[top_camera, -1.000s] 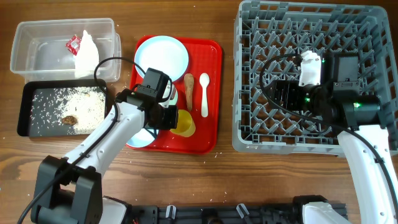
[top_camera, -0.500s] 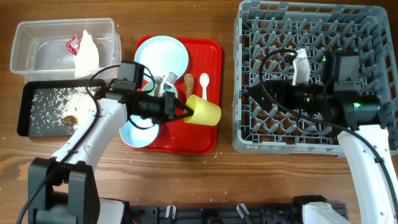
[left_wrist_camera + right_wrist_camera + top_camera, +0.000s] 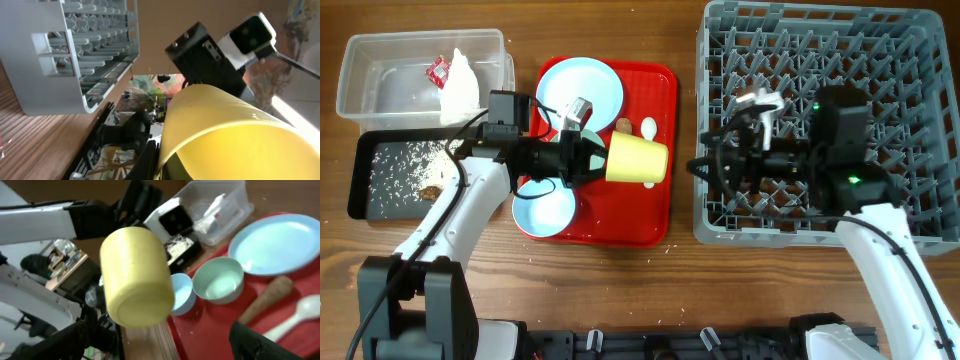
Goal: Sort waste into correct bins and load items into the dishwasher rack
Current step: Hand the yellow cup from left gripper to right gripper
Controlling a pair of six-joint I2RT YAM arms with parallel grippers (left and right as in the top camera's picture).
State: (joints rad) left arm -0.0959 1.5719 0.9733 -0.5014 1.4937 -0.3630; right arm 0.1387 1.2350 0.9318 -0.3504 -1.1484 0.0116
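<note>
Left of the red tray, the wrapper sits in the clear tub, with rice and lump in the black tray. On the red tray, plate, bowl, stick and spoon are unsorted. Above its right half the left gripper pinches the yellow cup by the rim; the cup lies sideways, base toward the unloaded rack right of the tray, where the right gripper looks spread

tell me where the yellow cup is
Overhead: the yellow cup lies sideways in the left tool above the red tray, left of the rack.
</note>
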